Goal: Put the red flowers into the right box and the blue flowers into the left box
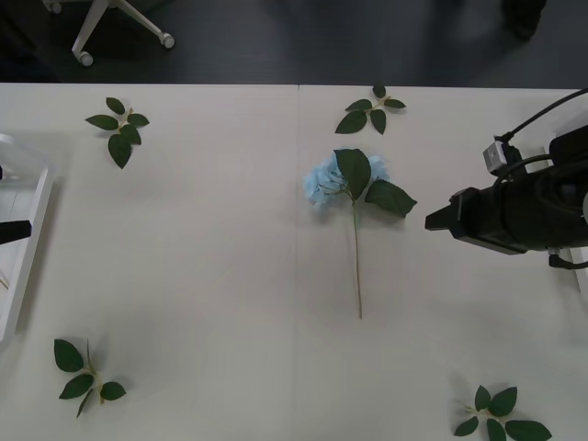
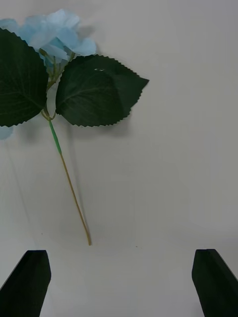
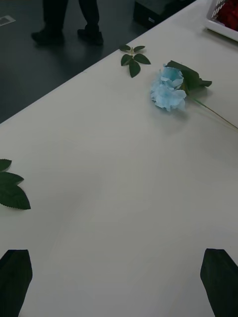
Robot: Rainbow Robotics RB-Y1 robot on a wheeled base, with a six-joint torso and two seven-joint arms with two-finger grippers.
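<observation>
- Now, step in hand: approach to the last loose blue flower (image 1: 349,179), which lies flat near the middle of the table (image 1: 202,257), head toward the far edge, thin stem running back toward the near edge.
- My right gripper (image 2: 119,282) hangs over the table's right side, just beside the flower's outer leaf; its two black fingers (image 2: 27,282) stand wide apart with nothing between them, and the stem tip lies ahead of them.
- My left gripper (image 3: 116,282) waits over the left side, fingers likewise spread and empty, well apart from the flower.
- Left box (image 1: 23,266): its white rim lies at the table's left edge; what it holds I cannot tell.
- Right box (image 3: 218,25): its corner shows at the right side, with red flowers (image 3: 228,12) already inside, so the red half looks well advanced.
- Four flowerless leaf sprigs (image 1: 118,129) lie toward the corners of the table; I judge them to be no part of the task.
- Next move, as I judge it: the flower belongs in the left box, yet the right gripper is nearer. Either that gripper comes down across the stem and closes on it, or the left gripper reaches over. The stem is thin and lies flat on the surface, so the fingers must go low and square across it.
- Writing: no brand, label or lettering can be read.
</observation>
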